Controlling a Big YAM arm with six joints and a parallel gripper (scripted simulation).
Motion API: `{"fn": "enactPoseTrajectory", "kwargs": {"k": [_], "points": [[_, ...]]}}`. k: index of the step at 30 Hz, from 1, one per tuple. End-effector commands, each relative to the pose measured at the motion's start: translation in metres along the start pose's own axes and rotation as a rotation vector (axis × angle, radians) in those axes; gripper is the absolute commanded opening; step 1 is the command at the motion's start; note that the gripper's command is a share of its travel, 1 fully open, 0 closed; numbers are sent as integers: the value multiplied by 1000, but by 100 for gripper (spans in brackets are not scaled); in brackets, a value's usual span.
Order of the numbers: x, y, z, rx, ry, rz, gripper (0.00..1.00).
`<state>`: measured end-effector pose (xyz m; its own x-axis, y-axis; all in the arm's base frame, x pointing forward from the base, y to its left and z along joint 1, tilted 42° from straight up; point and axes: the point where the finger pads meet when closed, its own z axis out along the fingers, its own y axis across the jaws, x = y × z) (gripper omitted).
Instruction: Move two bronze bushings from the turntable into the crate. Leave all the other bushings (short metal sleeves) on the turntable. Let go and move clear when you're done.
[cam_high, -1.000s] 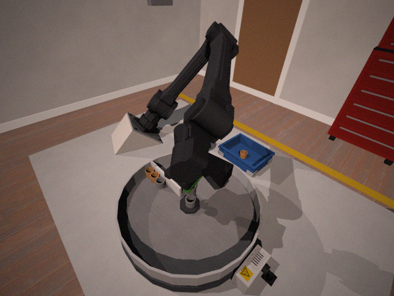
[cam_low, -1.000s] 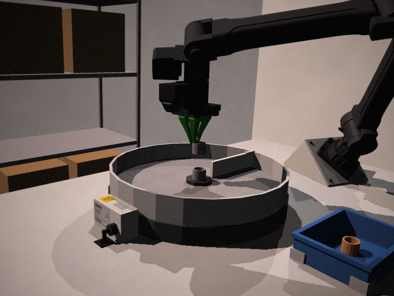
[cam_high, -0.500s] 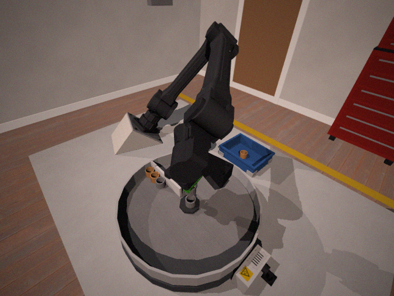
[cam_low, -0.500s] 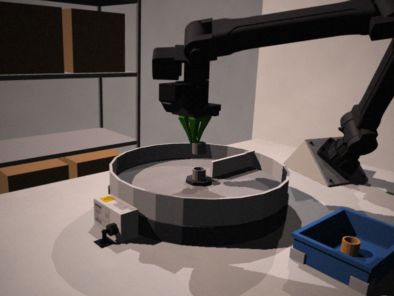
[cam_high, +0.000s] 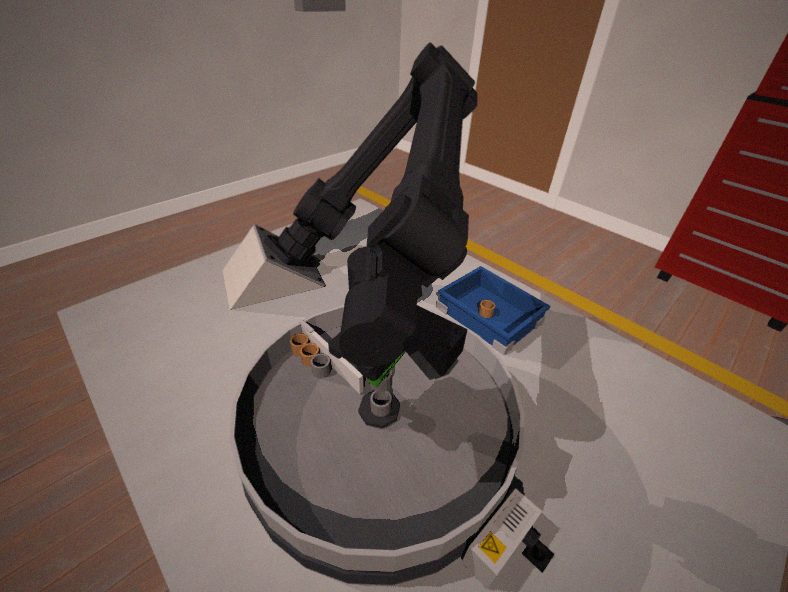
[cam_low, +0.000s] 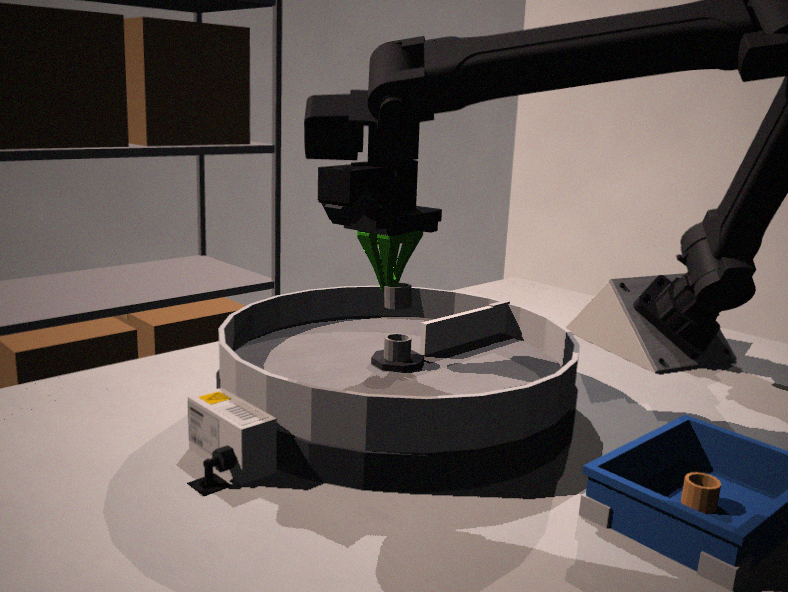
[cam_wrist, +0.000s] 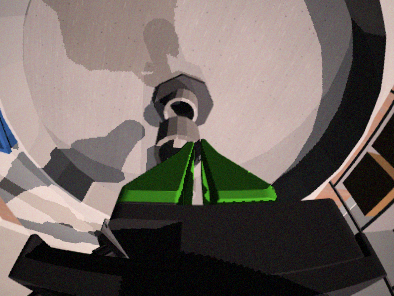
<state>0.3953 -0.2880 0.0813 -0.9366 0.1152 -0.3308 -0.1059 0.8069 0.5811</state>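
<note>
Top view: arm's blocking the gripper's fingertips. Exterior cuts off the crate's right side (cam_low: 662, 528).

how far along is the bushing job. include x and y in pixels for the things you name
One bronze bushing (cam_high: 486, 312) (cam_low: 700, 497) is already in the crate (cam_high: 468, 298) (cam_low: 662, 519) (cam_wrist: 6, 137). The gripper (cam_high: 386, 370) (cam_low: 389, 286) (cam_wrist: 197, 146) has a gray bushing (cam_high: 384, 383) (cam_low: 397, 297) (cam_wrist: 178, 129) pinched, apparently not a wanted one. One more bronze is left to move; two (cam_high: 298, 347) (cam_high: 310, 358) sit on the turntable (cam_high: 382, 471) (cam_low: 445, 423) (cam_wrist: 240, 65).

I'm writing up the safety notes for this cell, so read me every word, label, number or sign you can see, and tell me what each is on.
Yellow warning triangle, no words: on the white box beside the turntable.
Black bars, no readable text: same box, top.
Side label: same box, too small to read.
</note>
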Motion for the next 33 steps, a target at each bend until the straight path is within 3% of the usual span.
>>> {"fn": "enactPoseTrajectory", "kwargs": {"k": [1,19,20,22,25,27,28,33], "points": [[-22,0,-30,52,-40,-28,0],[-23,0,-29,53,-41,-30,0],[-27,1,-24,58,-42,-48,0],[-12,9,2,22,-15,-25,0],[-10,7,17,16,-10,-19,0],[-10,7,17,16,-10,-19,0],[-1,-5,6,28,-31,11,0],[0,-5,7,26,-28,14,0]]}}
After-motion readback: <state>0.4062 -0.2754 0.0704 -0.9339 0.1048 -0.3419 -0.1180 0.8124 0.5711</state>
